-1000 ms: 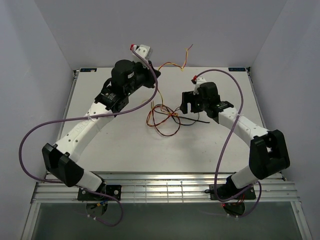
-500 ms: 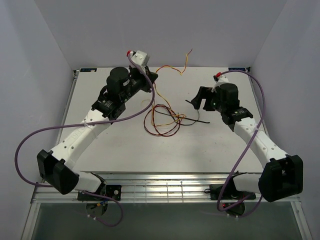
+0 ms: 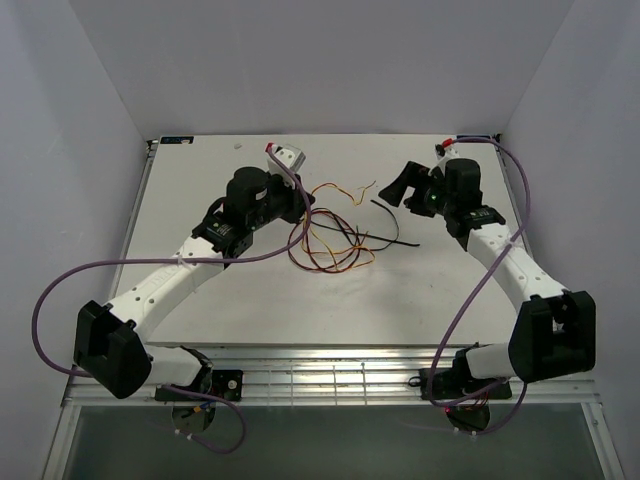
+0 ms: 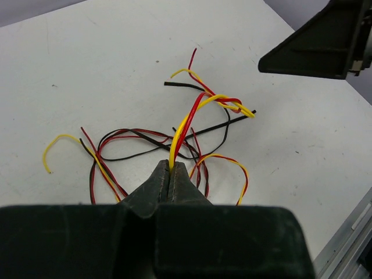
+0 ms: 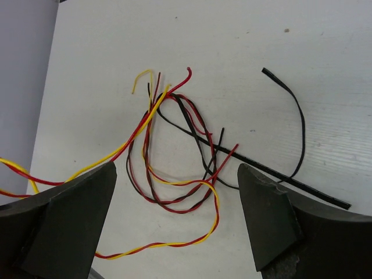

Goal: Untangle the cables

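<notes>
Tabletop (image 3: 450, 290): white and flat, carrying all the wires.

Cables (image 3: 330, 240): a loose tangle of thin yellow, red and black strands lying near the middle of the tabletop, a little toward 12 o'clock. The loops overlap one another. Free ends stray out toward 1 o'clock in the overhead view.

Cables, left wrist view (image 4: 145, 139): red and black loops spread flat on the tabletop. A yellow end curls off at 9 o'clock.

Cables, right wrist view (image 5: 174, 145): the loops lie below the camera, with a yellow-and-red pair running off toward 8 o'clock.

Black strand (image 3: 395, 225): longer and straighter than the rest. It runs from the tangle's 3 o'clock side out toward 4 o'clock, with its other end bent up toward 1 o'clock.

Left claw (image 4: 172, 168): clenched, pinching a yellow strand and a red strand together at its tips. The pair climbs from the tips toward 1 o'clock and arches over the tangle.

Left claw, overhead (image 3: 303, 210): at the tangle's 10 o'clock edge.

Right claw (image 5: 176, 174): released, jaws spread wide with nothing gripped between them.

Right claw, overhead (image 3: 403, 186): at 2 o'clock from the tangle and apart from it, near the upturned end of the black strand.
</notes>
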Robot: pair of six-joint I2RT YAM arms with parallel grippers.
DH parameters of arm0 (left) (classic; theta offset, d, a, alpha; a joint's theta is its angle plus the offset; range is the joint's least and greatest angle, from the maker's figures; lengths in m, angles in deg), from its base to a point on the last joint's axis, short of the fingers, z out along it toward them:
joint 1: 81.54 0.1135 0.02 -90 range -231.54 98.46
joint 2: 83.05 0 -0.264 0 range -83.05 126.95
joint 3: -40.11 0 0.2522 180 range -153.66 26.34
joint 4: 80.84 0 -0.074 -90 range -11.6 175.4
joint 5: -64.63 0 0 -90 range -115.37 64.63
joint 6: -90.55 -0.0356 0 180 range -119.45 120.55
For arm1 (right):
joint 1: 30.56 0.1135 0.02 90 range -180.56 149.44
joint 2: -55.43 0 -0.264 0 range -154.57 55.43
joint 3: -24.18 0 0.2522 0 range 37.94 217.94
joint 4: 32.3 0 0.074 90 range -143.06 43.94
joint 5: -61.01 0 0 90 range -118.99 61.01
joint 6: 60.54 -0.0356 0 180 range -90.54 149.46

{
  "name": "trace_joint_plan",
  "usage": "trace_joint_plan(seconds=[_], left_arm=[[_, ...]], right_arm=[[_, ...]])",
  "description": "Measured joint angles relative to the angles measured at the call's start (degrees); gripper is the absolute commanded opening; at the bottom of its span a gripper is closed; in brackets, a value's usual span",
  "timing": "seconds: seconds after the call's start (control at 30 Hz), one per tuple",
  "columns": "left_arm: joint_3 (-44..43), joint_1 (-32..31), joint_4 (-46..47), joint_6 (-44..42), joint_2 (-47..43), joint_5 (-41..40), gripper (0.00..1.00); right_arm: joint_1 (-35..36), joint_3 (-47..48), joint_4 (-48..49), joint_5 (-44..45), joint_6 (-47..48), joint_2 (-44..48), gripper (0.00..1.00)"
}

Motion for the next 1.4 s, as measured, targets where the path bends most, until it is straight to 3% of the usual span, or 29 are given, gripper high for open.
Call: trace_joint_plan(seconds=[0.2, 0.73, 1.03, 1.4], left_arm=[[0.5, 0.0, 0.8, 0.3, -0.5, 1.1, 0.00], [1.6, -0.2, 1.4, 0.3, -2.6, 4.0, 0.00], [1.6, -0.3, 1.4, 0.9, -2.6, 5.9, 0.00], [1.7, -0.4, 1.8, 0.9, -2.6, 6.5, 0.00]], right_arm=[[1.4, 3.1, 1.9, -0.9, -5.5, -9.2, 0.90], [8.4, 13.2, 4.7, 16.3, -14.3, -17.2, 0.90], [9.1, 15.1, 4.9, 21.3, -14.5, -21.9, 1.00], [11.0, 15.8, 6.7, 21.7, -14.1, -22.6, 0.56]])
